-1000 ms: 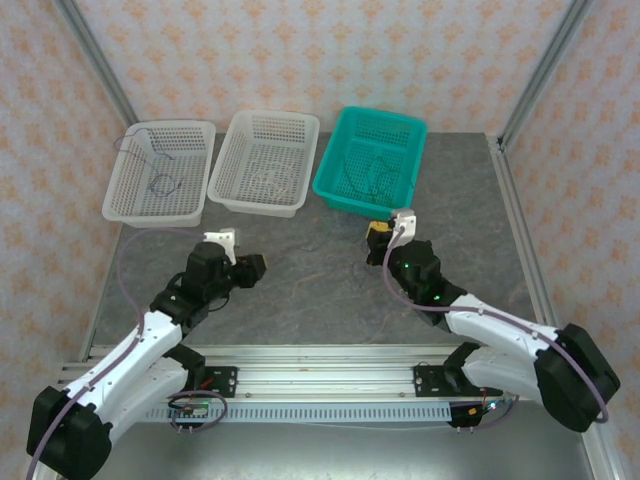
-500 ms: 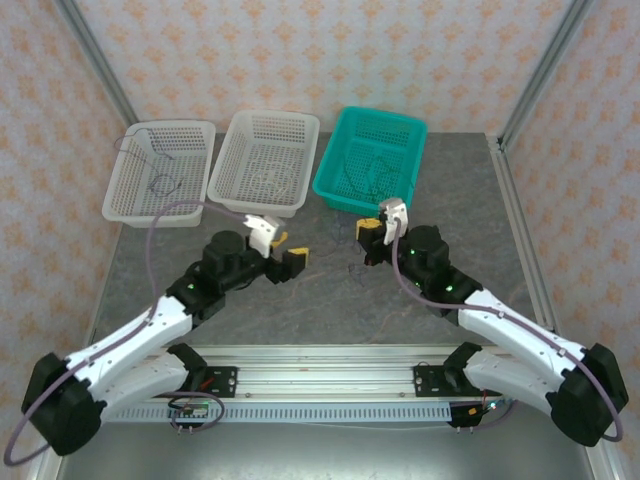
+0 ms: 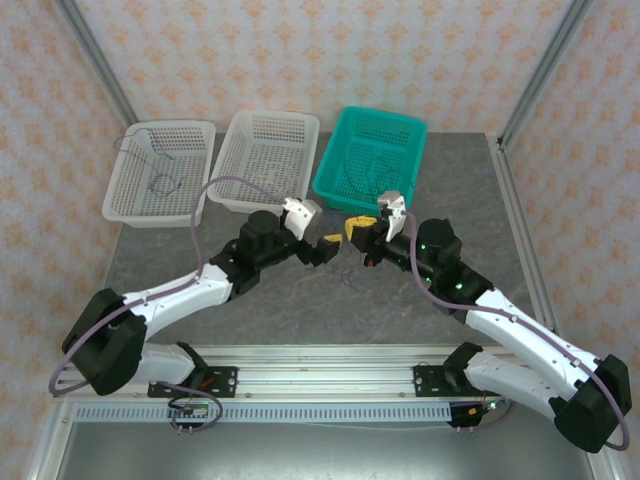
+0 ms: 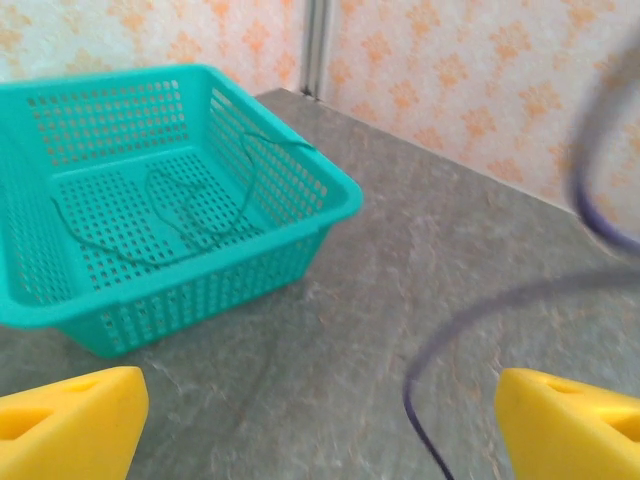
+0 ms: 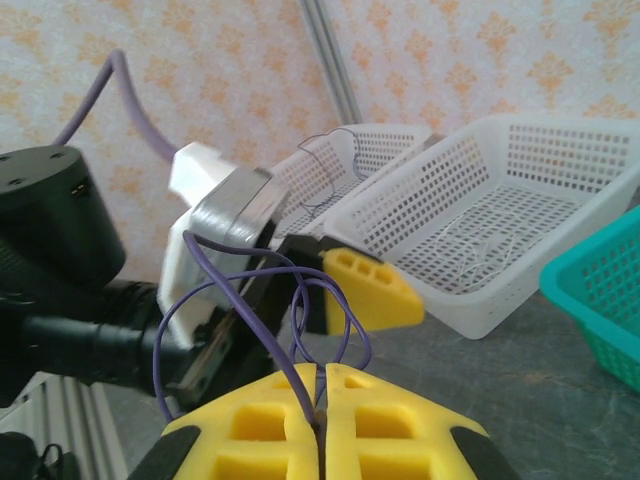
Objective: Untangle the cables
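Left claw (image 3: 338,240) gapes wide and empty, nose to nose with the right claw (image 5: 318,392), which is clenched on the looped purple cable (image 5: 232,297). We fear the two claws knocking together, or a careless pull cinching those loops into a knot. Beyond, from ten to twelve o'clock, sit the left white basket (image 3: 150,207), the middle white basket (image 3: 255,203) and the teal basket (image 4: 250,270) holding a green cable (image 4: 170,215). Only the claws' closeness crowds us.

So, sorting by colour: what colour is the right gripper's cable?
Purple cable, clearest in right wrist view.
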Controlling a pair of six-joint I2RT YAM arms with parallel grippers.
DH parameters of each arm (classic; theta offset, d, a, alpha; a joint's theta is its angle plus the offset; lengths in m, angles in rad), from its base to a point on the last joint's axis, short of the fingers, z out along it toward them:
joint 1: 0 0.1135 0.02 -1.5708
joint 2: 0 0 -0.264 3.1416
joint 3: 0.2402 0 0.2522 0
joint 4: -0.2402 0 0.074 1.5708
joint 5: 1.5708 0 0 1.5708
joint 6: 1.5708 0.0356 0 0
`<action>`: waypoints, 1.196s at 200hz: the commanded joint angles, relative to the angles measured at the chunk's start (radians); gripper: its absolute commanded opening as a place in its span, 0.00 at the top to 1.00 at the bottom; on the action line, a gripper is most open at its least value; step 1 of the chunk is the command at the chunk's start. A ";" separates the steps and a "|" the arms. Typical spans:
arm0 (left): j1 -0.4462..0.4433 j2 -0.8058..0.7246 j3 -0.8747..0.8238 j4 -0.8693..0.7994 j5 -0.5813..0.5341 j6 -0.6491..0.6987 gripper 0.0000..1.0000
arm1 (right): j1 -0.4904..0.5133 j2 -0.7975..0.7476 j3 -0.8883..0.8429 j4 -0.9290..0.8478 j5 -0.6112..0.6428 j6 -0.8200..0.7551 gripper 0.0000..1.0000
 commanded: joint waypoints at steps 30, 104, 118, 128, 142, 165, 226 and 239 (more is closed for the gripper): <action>-0.004 0.088 0.082 0.143 0.018 -0.102 0.31 | -0.003 -0.015 0.040 0.022 -0.081 0.071 1.00; 0.007 -0.242 0.029 -0.154 -0.188 -0.333 1.00 | -0.003 -0.046 -0.165 -0.217 0.562 0.317 1.00; 0.023 -0.335 0.028 -0.248 -0.218 -0.355 1.00 | -0.005 -0.041 -0.224 -0.233 0.648 0.382 0.94; 0.042 -0.380 0.045 -0.321 -0.238 -0.369 1.00 | -0.008 -0.038 -0.251 -0.280 0.743 0.458 0.94; 0.073 -0.426 0.070 -0.409 -0.253 -0.384 1.00 | -0.033 -0.043 -0.275 -0.370 0.852 0.576 0.96; 0.120 -0.466 0.098 -0.493 -0.278 -0.402 1.00 | -0.129 -0.071 -0.333 -0.453 0.875 0.725 0.94; 0.172 -0.455 0.128 -0.501 -0.197 -0.431 1.00 | -0.346 -0.127 -0.478 -0.294 0.577 0.763 0.60; 0.172 -0.447 0.128 -0.473 -0.156 -0.438 1.00 | -0.347 -0.127 -0.471 -0.273 0.543 0.743 0.59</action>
